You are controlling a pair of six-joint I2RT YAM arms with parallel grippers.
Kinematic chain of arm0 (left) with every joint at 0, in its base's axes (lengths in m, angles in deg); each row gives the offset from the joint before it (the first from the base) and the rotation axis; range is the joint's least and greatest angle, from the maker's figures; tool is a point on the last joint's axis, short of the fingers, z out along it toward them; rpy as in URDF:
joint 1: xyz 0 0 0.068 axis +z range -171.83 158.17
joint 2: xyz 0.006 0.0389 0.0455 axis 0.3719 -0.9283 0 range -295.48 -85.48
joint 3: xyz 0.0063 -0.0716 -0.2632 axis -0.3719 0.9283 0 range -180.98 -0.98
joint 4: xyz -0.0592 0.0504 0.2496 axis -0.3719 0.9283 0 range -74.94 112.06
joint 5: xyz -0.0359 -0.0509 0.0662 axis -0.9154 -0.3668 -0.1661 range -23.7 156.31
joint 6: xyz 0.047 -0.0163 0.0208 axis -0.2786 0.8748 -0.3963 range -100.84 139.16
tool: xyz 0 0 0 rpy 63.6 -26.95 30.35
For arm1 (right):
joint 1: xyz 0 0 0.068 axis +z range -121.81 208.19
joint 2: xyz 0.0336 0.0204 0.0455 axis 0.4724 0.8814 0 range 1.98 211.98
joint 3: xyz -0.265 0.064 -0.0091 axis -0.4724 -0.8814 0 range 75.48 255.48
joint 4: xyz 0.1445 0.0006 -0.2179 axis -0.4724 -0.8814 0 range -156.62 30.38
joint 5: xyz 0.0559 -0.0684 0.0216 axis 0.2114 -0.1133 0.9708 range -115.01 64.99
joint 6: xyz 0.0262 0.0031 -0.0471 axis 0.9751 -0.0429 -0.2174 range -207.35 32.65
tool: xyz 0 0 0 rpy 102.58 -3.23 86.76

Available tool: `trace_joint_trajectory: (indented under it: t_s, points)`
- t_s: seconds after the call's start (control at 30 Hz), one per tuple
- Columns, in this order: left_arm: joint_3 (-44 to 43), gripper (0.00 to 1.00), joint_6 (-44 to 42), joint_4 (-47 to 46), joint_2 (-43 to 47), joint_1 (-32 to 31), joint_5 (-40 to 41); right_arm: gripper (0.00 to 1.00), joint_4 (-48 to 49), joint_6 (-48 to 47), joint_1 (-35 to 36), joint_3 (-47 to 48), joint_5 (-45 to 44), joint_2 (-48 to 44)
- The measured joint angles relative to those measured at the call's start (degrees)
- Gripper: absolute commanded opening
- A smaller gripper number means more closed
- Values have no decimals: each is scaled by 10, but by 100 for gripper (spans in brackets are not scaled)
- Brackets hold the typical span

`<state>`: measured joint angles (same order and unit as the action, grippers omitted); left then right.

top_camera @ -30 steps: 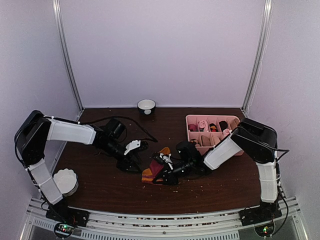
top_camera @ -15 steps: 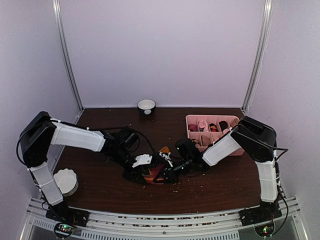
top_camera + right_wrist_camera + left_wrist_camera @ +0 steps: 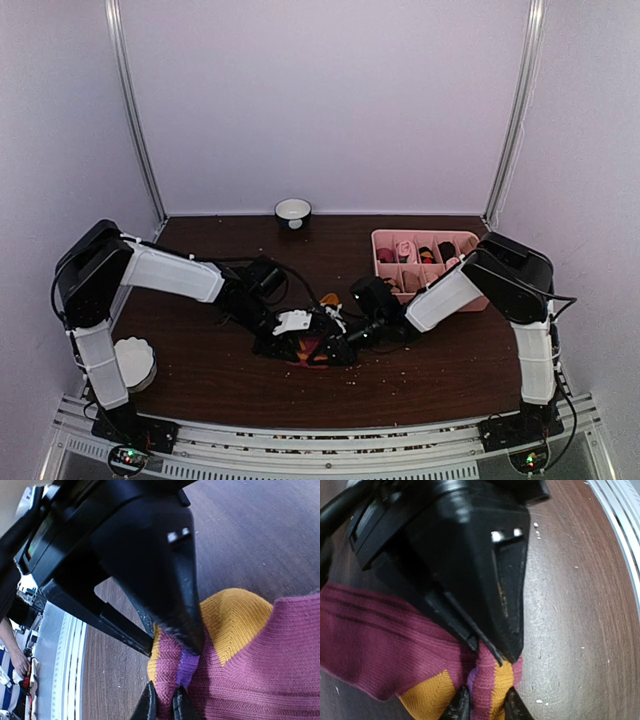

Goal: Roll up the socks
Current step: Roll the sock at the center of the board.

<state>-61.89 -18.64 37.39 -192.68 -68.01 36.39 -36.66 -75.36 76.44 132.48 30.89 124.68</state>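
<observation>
Overhead, both arms were seen reaching to the middle of the table [image 3: 200,375], their tips meeting over a dark red sock [image 3: 310,350] that lay bunched near the front centre. Only this view took in the surroundings: a pink divided tray [image 3: 479,240] of small rolled socks at the right rear, a white bowl [image 3: 293,210] at the back edge, and a white fluted cup [image 3: 130,362] near the left arm's base. How the fingers stood could not be made out from there.

That was supplied by the wrist cameras. In the left wrist view, the left gripper [image 3: 485,707] was shown closing on a raised fold of the sock. Purple and orange stripes were between its two fingertips. The dark red body of the sock was spread to the left on the table, and an orange patch [image 3: 425,695] lay just beside the fingers. The other arm's black fingers were seen pinching the same fold just beyond. A few white specks [image 3: 536,526] were scattered on the bare wood to the right.

In the right wrist view, the right gripper [image 3: 163,705] was shown closed tight on the fabric at a purple stripe. Orange and dark red knit lay to its right, and the left arm's black finger was pressed onto the sock directly ahead.
</observation>
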Motion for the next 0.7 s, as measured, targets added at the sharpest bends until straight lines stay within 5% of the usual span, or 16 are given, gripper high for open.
trace_joint_trajectory:
  t_s: [0.2, 0.23, 0.27, 0.3, 0.7]
  points:
    - [-36, 8, 27, 29, -28, 9, -26, 42, 81, 50, -7, -58, -20, -29]
    - [-43, 7, 35, 35, -35, 13, -35, 61, 97, 57, -8, -71, -28, -36]
    - [-52, 6, 44, 43, -44, 18, -45, 95, 113, 65, -9, -82, -33, -42]
    - [-59, 5, 52, 50, -51, 23, -55, 100, 131, 71, -9, -95, -38, -49]
    - [-136, 4, 116, 166, -127, 76, -167, 100, 248, 40, -8, -253, -235, -154]
